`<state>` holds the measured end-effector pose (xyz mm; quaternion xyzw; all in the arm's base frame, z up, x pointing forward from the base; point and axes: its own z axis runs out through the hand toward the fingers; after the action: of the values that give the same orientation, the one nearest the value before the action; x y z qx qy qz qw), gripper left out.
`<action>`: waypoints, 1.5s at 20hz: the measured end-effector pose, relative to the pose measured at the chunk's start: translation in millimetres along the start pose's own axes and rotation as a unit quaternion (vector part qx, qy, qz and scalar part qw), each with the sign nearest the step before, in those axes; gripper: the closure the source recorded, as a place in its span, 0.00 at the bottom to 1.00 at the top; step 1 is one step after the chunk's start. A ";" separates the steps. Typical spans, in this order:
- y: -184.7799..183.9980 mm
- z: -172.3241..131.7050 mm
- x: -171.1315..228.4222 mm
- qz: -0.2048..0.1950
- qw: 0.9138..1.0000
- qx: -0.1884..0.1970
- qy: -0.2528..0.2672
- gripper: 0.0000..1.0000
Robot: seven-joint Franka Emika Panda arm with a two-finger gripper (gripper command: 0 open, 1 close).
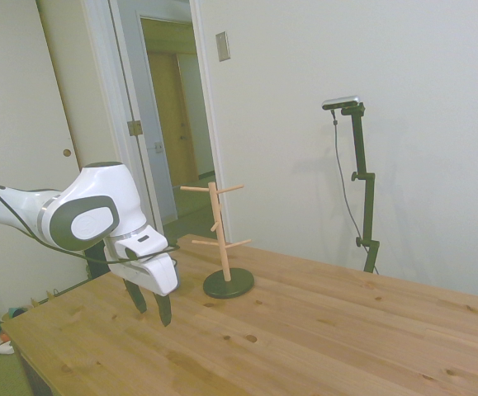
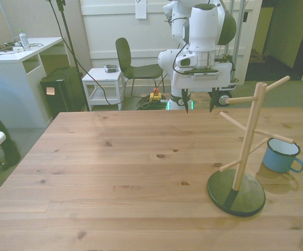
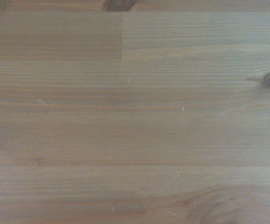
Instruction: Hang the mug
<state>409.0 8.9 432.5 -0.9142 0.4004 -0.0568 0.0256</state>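
A small light-blue mug (image 2: 281,155) with a dark rim stands upright on the wooden table (image 2: 120,178), at the front view's right. Its handle points toward that view's right edge. Just beside it stands a wooden peg stand (image 2: 247,141) on a dark round base (image 2: 236,192). The side view shows the stand (image 1: 220,235) but not the mug. My gripper (image 2: 199,107) hangs open over the table's far edge, well away from the mug and holding nothing. In the side view the gripper (image 1: 152,307) sits a little above the wood, left of the stand. The wrist view shows only bare table planks (image 3: 135,116).
Behind the table in the front view are a dark chair (image 2: 133,65), a small white cart (image 2: 105,83) and a white desk (image 2: 20,63) at the left. An open doorway (image 1: 172,124) shows in the side view.
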 end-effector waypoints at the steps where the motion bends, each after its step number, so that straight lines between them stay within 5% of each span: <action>1: 0.0 0.5 0.0 0.000 1.000 0.000 -0.001 0.00; 10: -42.8 -7.3 -9.7 -0.042 0.999 0.014 0.004 0.00; 19: -130.5 -5.6 -71.3 -0.105 0.994 -0.005 0.011 0.00; 30: -194.8 -28.7 -55.0 -0.141 0.989 -0.039 0.021 0.00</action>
<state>510.4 181.4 474.4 -0.9604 0.2702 -0.0634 -0.0265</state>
